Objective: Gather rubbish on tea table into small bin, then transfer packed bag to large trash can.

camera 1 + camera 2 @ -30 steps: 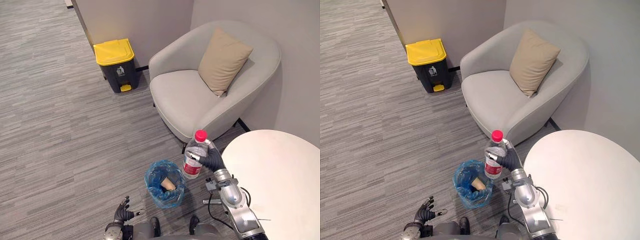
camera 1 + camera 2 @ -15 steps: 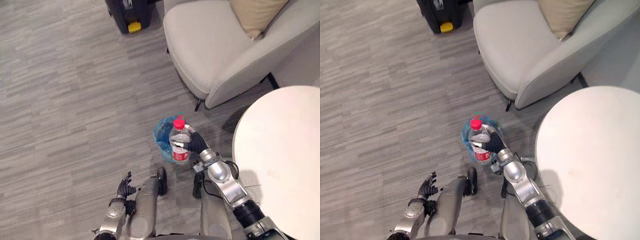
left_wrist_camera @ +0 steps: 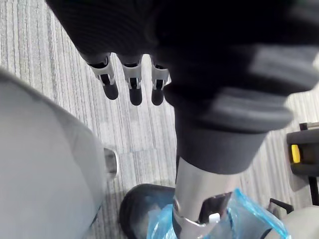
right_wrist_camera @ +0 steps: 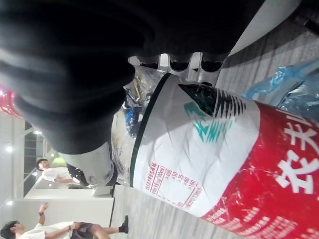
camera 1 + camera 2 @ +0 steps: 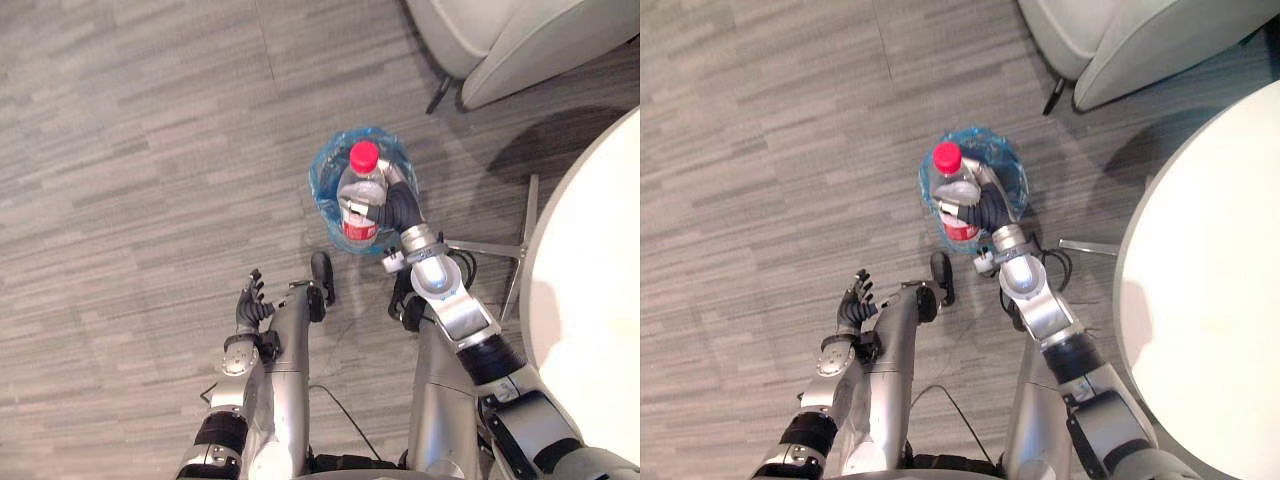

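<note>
My right hand (image 5: 393, 206) is shut on a clear plastic bottle (image 5: 357, 198) with a red cap and a red-and-white label (image 4: 209, 164). The bottle stands upright directly above the small bin (image 5: 398, 165), which is lined with a blue bag (image 5: 1007, 170). The bin's inside is hidden behind the bottle and hand. My left hand (image 5: 247, 302) hangs low beside me over the carpet, fingers (image 3: 130, 89) straight and holding nothing.
The round white tea table (image 5: 600, 330) fills the right side, with its metal base (image 5: 490, 250) on the floor near the bin. The grey armchair's edge (image 5: 520, 40) sits at the top right. Grey striped carpet (image 5: 130, 160) spreads to the left.
The camera has tilted further down, so the chair and yellow-lidded can slid out of the top. My right hand still holds the bottle, now right over the blue-lined bin.
</note>
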Motion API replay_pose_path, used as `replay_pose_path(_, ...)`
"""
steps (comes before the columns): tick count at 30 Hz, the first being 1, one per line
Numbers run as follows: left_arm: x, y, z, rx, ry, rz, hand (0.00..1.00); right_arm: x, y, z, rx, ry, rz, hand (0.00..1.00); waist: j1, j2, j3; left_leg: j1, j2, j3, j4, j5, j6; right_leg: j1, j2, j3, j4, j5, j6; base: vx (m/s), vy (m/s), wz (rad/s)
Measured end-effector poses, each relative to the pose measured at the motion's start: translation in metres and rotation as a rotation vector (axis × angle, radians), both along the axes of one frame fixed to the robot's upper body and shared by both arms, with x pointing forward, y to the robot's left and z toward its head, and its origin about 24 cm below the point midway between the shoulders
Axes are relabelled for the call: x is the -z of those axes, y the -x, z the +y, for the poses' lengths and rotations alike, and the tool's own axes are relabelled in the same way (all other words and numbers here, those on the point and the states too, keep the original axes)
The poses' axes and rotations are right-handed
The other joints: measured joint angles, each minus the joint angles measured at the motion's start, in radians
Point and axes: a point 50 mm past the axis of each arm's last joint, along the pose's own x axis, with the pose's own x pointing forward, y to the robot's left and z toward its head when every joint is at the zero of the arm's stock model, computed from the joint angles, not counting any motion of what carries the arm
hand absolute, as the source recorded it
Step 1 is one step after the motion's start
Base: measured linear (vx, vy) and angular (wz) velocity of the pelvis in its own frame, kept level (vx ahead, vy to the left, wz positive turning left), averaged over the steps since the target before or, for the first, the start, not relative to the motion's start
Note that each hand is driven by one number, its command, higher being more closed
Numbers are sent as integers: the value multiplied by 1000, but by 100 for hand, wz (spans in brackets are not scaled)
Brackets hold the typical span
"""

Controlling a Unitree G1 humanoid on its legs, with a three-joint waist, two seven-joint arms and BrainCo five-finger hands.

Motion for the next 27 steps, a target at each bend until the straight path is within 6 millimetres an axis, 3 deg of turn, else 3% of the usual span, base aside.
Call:
replay_pose_path(6,-27,-17,2,-4,-5,-106,0,-18,-20,-16,97,20,-21,100,21,-3,11,-131,2,-27,63,1,1,-128,-4,-3,88,-35,-13,-4,-70,14)
replay_pose_path(13,-36,-19,6,-19,7,-151,0,-27,-30,-24,153,24,-34,100,20,-3,11,-206,-1,-56,81,6,-17,-191,-8,-22,123,-52,-13,-48,-34,10)
replay_pose_path(14,-38,-20,6,-19,11,-161,0,-29,-32,-25,165,18,-35,0,20,-3,11,-214,-2,-58,85,7,-19,-199,-11,-24,132,-57,-19,-43,-16,10)
replay_pose_path(27,-43,-20,8,-23,17,-183,0,-33,-33,-26,196,5,-59,0,19,-4,11,-238,1,-75,87,17,-34,-222,-6,-36,145,-63,-23,-37,1,2)
